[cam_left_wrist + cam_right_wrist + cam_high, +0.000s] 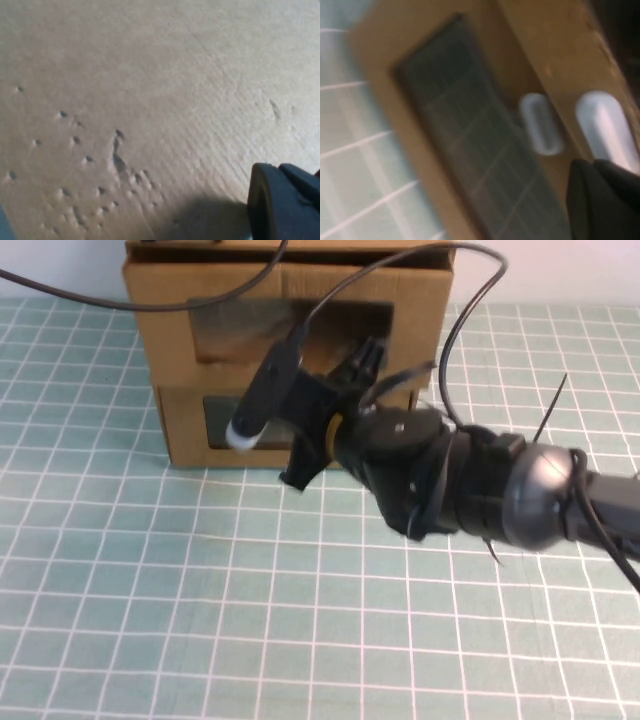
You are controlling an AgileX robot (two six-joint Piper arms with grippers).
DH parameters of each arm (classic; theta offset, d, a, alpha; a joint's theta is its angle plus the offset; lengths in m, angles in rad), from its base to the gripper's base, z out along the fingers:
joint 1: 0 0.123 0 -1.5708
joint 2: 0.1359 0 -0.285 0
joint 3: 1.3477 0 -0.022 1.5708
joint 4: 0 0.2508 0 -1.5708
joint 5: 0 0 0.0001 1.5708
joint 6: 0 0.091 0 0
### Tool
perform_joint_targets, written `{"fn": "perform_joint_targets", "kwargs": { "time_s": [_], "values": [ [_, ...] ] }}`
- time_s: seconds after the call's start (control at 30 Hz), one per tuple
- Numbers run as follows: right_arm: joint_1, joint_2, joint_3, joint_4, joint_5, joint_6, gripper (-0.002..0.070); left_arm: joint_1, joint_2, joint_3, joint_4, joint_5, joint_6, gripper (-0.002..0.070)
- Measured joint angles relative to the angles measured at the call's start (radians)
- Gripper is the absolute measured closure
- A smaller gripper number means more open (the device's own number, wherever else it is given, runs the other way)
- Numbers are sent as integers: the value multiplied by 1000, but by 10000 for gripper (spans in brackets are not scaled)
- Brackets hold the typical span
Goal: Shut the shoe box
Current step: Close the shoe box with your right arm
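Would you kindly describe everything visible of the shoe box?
The shoe box is a brown cardboard drawer with a dark rectangular window and a white tab beneath, stacked on a similar lower drawer at the far side of the mat. The right gripper hangs at its front; contact is unclear. The left gripper is close against plain cardboard, out of the high view.

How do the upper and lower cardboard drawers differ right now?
The upper drawer juts forward; the lower drawer sits further back. The right claw is at the upper drawer's front, not the lower drawer's. Both are brown cardboard with front windows. The left claw faces bare cardboard.
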Motion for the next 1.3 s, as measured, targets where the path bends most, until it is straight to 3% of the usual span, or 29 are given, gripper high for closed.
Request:
{"fn": "perform_joint_targets", "kwargs": {
  "time_s": [0.83,1.17,1.3],
  "values": [
    [-52,110,-166,4,-56,4,690,0,0,0,4,1,7,680],
    [-22,-65,-31,134,-128,4,690,10,-44,4,27,10,19,680],
    [2,-162,-1,226,-45,-19,690,10,-95,4,29,16,21,680]
  ]
}}
